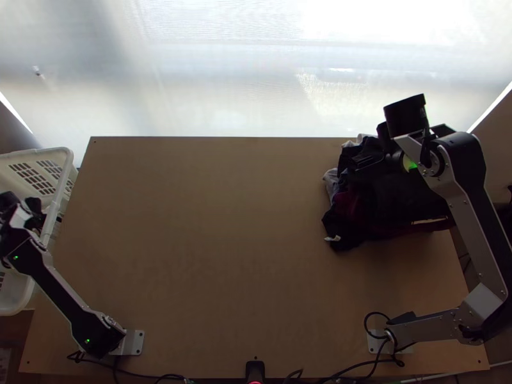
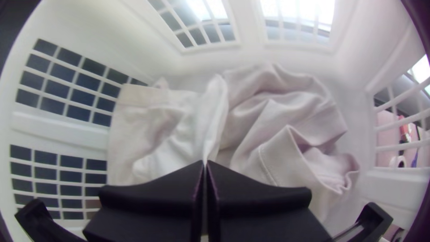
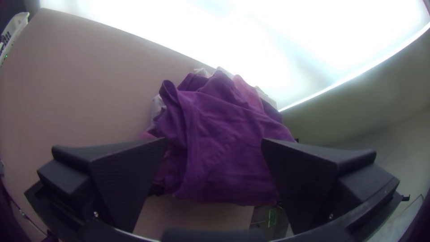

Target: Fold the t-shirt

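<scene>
My right gripper (image 1: 371, 160) is over the dark pile of clothes (image 1: 390, 201) on the table's right side. In the right wrist view the same gripper (image 3: 214, 145) stands open, with a bunched purple garment (image 3: 224, 139) beyond and between its fingers. Whether this garment is the t-shirt, I cannot tell. At the table's left, my left gripper (image 1: 32, 208) is at the white basket. The left wrist view has this gripper (image 2: 206, 163) shut over crumpled white cloth (image 2: 165, 134) and pale pinkish cloth (image 2: 286, 116) inside the basket; a white fold runs toward its fingertips.
The white basket (image 1: 61, 163) stands against the left edge of the wooden table (image 1: 224, 224). Bare wood stretches from there to the clothes. Cables (image 1: 358, 368) run along the near edge, beside a small black device (image 1: 255, 369). A bright translucent sheet (image 1: 224, 77) lies beyond the far edge.
</scene>
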`<control>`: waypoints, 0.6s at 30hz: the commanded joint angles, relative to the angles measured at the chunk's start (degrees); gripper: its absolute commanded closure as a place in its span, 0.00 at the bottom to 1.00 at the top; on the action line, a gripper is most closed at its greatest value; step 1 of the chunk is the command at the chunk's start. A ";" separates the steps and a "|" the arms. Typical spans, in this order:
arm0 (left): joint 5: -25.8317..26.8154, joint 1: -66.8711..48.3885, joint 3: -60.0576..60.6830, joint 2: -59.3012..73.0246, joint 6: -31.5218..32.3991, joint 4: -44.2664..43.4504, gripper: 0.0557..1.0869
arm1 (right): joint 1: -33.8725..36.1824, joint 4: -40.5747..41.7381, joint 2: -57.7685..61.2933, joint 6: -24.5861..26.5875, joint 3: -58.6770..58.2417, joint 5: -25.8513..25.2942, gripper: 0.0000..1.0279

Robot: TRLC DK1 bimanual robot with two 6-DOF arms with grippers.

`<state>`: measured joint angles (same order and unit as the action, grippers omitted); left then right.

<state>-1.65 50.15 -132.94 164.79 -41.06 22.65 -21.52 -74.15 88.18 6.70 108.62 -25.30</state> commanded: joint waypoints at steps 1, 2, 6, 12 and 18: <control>3.32 0.47 2.69 -17.57 3.27 14.17 0.96 | -1.86 0.06 0.50 0.42 -0.42 -0.10 0.05; 4.81 0.39 2.69 -20.83 3.62 16.72 0.96 | -2.39 0.15 0.68 0.42 -0.69 -0.10 0.05; 9.03 -0.58 2.95 -33.48 3.88 27.71 0.96 | -4.94 0.67 1.29 1.30 -1.04 -0.19 0.05; 13.25 -4.10 4.19 -50.88 4.41 39.40 0.96 | -5.46 0.76 1.73 1.47 -1.13 -0.10 0.05; 14.04 -14.64 6.38 -66.97 6.96 50.12 0.96 | -5.11 0.67 0.94 0.60 -4.64 0.07 0.05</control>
<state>10.41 44.38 -128.57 115.31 -36.36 61.56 -26.37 -73.38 89.58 7.99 106.89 -25.47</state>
